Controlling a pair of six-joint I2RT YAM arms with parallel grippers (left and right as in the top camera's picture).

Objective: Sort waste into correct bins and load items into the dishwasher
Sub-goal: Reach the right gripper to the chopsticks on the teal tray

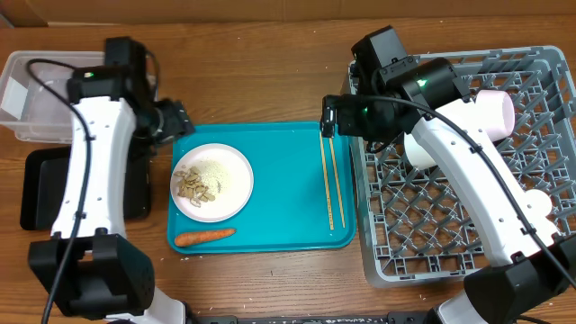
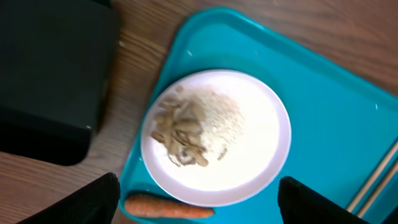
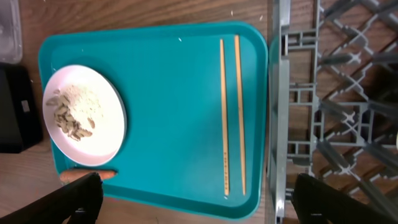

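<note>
Our left pincer (image 2: 202, 200), fingers apart, hovers over the plate (image 2: 261, 143) of scraps (image 2: 186, 134) at centre frame. Our right pincer (image 3: 205, 200), also apart, hovers over the chopsticks (image 3: 223, 112). We should pinch the plate's rim and keep it level.

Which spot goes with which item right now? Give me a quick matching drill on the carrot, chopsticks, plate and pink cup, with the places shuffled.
Items:
1. carrot
2. chopsticks
3. plate
4. pink cup

Places:
a. in the dish rack
b. lying side by side along the right side of the tray
c. on the tray's left half, carrying food scraps
d. at the tray's near left corner

Pairs: 1-d, 2-b, 3-c, 4-a
</note>
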